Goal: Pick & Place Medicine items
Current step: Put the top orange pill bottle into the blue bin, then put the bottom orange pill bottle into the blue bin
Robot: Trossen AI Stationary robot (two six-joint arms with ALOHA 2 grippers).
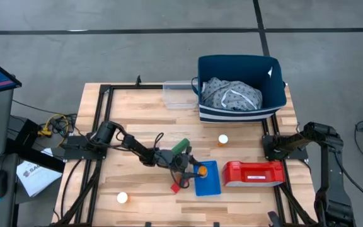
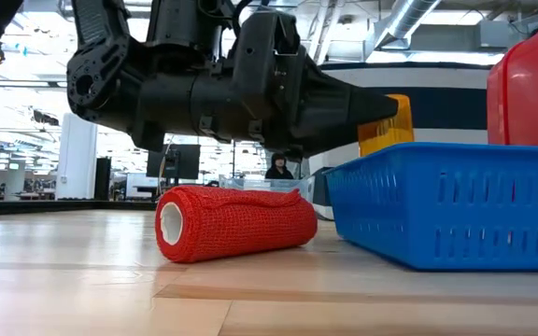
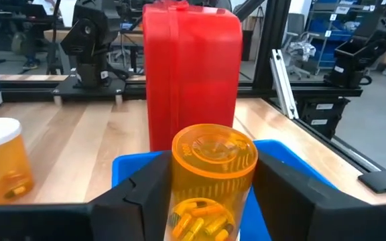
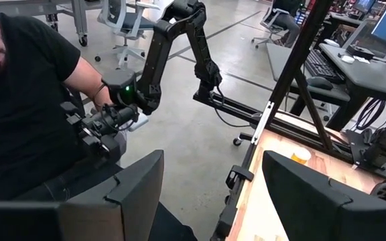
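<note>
We see left arm stretched low across table, left gripper half-closed around orange pill bottle, held over blue basket rim. Bottle's long axis runs forward between fingers, base facing the wrist camera. No readable writing. Right gripper parked at table edge, jaws wide, empty.

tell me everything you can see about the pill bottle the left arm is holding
The pill bottle is translucent orange plastic, round, with raised lettering on the flat end facing the wrist camera; its cap is not visible. Yellow-orange capsules lie inside it. It lies tilted between the two dark fingers of the left hand, which is shut on its sides. From above it sits over the near-left edge of the blue basket, with the red case beyond. Whether it touches the basket cannot be told.
</note>
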